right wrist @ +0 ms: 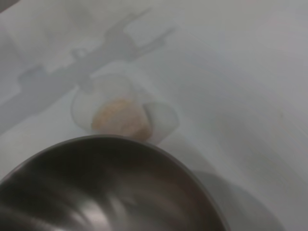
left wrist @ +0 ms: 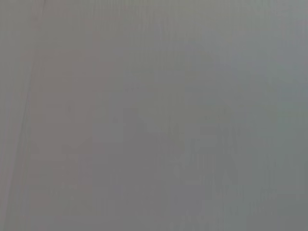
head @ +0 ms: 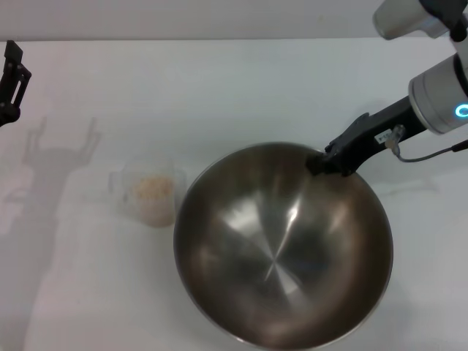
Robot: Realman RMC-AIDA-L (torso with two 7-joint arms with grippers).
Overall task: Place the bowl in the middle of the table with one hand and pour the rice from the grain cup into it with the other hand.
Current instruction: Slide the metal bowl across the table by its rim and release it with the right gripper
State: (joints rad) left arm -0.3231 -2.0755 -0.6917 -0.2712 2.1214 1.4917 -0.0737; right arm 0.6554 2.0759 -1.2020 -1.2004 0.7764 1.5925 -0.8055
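Observation:
The steel bowl (head: 281, 248) fills the middle and right of the white table (head: 219, 88). My right gripper (head: 322, 162) is shut on its far right rim. I cannot tell whether the bowl rests on the table or hangs just above it. The clear grain cup (head: 150, 194) stands just left of the bowl, close to its rim, with a heap of rice (head: 151, 190) inside. The right wrist view shows the bowl's rim (right wrist: 96, 192) with the cup (right wrist: 149, 113) and the rice (right wrist: 118, 120) beyond it. My left gripper (head: 13, 77) is open and empty at the far left edge, well away from the cup.
The left wrist view shows only a plain grey surface. My left arm casts a shadow (head: 51, 153) on the table left of the cup. Bare table lies behind the bowl and the cup.

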